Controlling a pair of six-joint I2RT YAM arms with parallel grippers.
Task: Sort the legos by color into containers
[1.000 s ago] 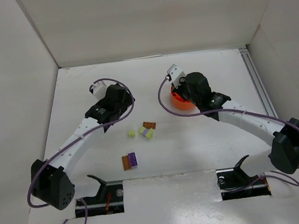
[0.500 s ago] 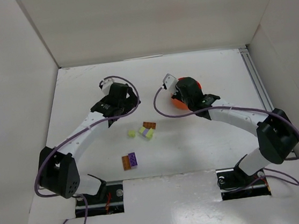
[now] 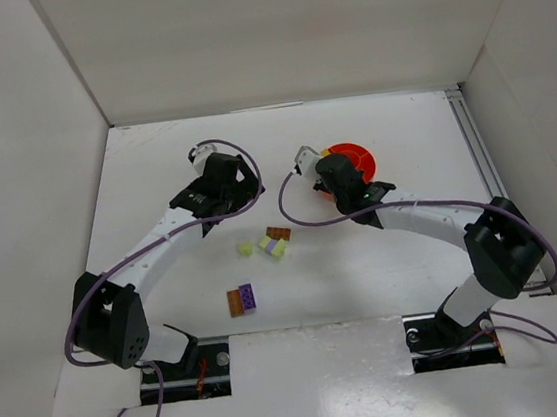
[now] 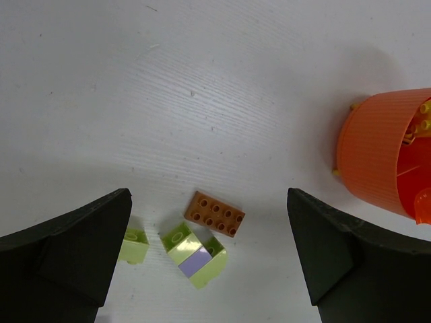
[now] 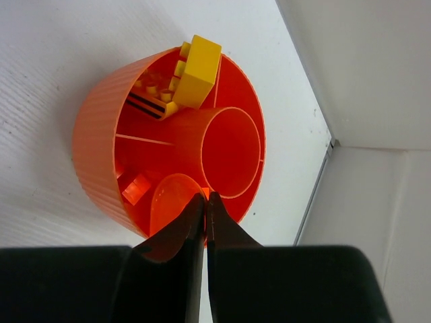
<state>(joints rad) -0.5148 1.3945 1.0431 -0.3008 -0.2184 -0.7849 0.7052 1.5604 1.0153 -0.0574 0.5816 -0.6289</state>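
Since a second before, the right arm [image 3: 430,213] had swung its wrist toward 9 o'clock, uncovering more of the dish. The left arm [image 3: 152,248] had pushed its wrist slightly toward 1 o'clock. The loose bricks [image 3: 273,244] had not shifted.

Everything sat on the white table [image 3: 395,256]. The round orange-red dish [image 3: 361,154] stood at about 1 o'clock from the table's middle, just beside the right wrist.

The left gripper [image 4: 209,198] hung over the table with its fingers spread wide and held nothing. The right gripper [image 5: 205,200] had its fingers all but together, with only a hairline slit between them. Its tips were at the dish's near rim beside a round translucent orange piece [image 5: 168,202]; whether they nipped anything could not be told.

Inside the dish a yellow brick [image 5: 200,62] leaned at the 10 o'clock wall.

Near the table's middle lay a brown-orange brick [image 3: 278,234]. Just beside it at 7 o'clock was a pale yellow-green cluster [image 3: 275,249] with a lilac face. A single pale yellow-green brick [image 3: 246,247] sat apart at the cluster's 9 o'clock. Well off at 7 o'clock, a second brown-orange brick [image 3: 235,302] touched a purple brick [image 3: 249,294].
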